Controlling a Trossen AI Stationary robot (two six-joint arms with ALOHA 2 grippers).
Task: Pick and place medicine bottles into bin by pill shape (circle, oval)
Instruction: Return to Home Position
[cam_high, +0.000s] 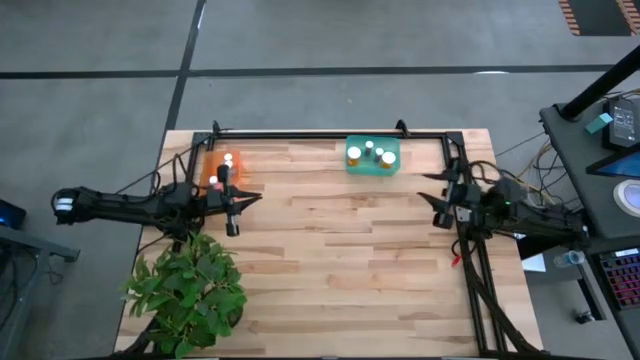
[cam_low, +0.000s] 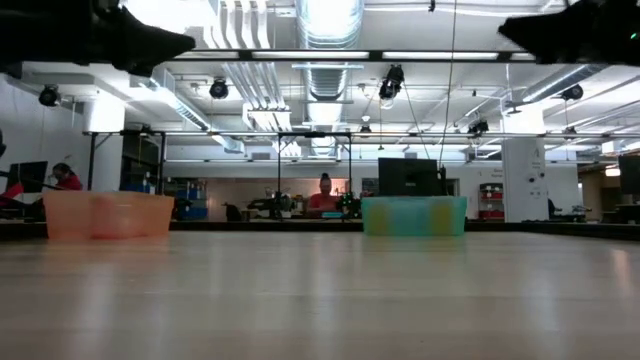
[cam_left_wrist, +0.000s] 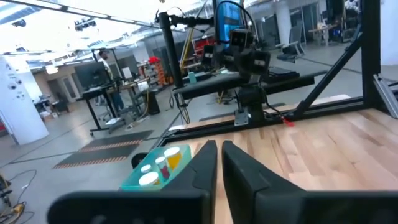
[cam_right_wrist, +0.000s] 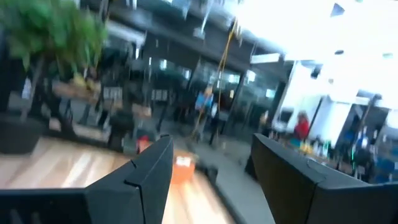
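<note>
Medicine bottles (cam_high: 368, 151) sit in the green bin (cam_high: 373, 172) at 12 o'clock on the surface (cam_high: 340, 270), with others in the orange bin (cam_high: 238, 158) at 10 o'clock. Left claw (cam_high: 243, 200) clenched and empty at 9 o'clock, just beside the orange bin. Right claw (cam_high: 437, 198) released, fingers about half open, at 3 o'clock.

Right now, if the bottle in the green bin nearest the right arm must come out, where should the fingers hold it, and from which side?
Grip the bottle at its white cap, coming straight down from above. The cap shows round in the high view, so it likely stands upright, and the green bin's walls and neighbouring bottles block the sides.
</note>
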